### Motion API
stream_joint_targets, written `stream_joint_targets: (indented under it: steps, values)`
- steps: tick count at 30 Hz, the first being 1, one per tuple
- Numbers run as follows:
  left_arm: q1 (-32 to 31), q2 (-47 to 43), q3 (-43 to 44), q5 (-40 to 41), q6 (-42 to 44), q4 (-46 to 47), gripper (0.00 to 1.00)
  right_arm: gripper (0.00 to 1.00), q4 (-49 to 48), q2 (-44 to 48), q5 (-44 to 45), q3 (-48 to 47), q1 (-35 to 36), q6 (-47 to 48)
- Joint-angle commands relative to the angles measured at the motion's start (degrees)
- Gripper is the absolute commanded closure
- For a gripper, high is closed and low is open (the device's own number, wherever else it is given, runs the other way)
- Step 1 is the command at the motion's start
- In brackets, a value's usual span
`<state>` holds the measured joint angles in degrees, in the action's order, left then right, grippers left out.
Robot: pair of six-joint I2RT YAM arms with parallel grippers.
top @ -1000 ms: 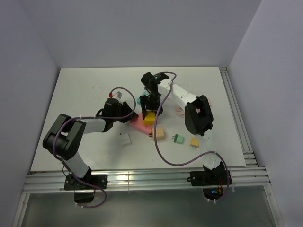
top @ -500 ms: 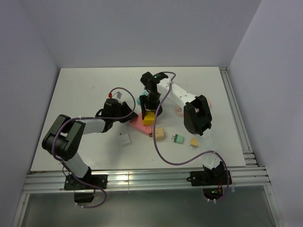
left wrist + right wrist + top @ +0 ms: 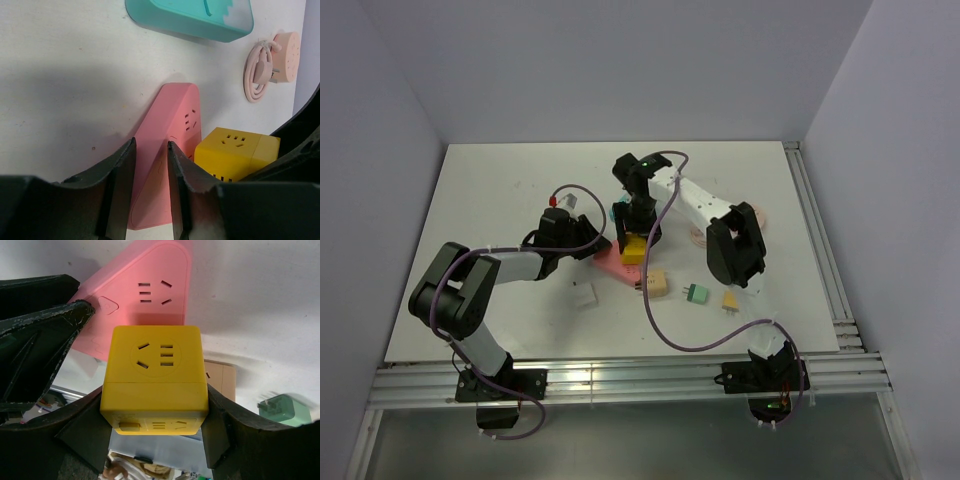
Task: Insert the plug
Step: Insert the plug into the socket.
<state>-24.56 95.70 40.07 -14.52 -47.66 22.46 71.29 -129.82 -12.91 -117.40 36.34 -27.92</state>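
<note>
While bracing strip (image 3: 150, 280) with closed left gripper (image 3: 151, 145) and clamping cube (image 3: 154, 360) in right gripper (image 3: 155, 390), could shove strip aside, misaligning cube.

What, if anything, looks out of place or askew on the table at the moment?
Nothing looks damaged or spilled. The only oddity is the right arm's purple cable, which loops past the beige plug. Whether it touches the table I cannot tell.
</note>
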Motion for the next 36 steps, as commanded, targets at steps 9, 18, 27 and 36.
stream_joint_targets:
  steps: [9,18,27,36]
  values:
    - [-0.14,-2.19,0.00,-1.38,0.73,1.01,0.64,1.00,-5.81,-3.77,6.93,7.72,-0.30,6.13]
    - [-0.14,-2.01,-0.17,-1.47,0.64,1.45,0.64,1.00,-2.55,-6.33,14.58,4.81,0.40,0.94]
    - [-0.14,-2.01,0.00,-1.21,0.90,1.01,0.64,1.00,-13.18,-0.44,-2.61,13.33,0.05,7.17]
    - [-0.14,-2.10,0.18,-0.94,0.90,0.83,0.64,1.00,-7.66,-3.33,6.56,9.57,-0.83,4.46]
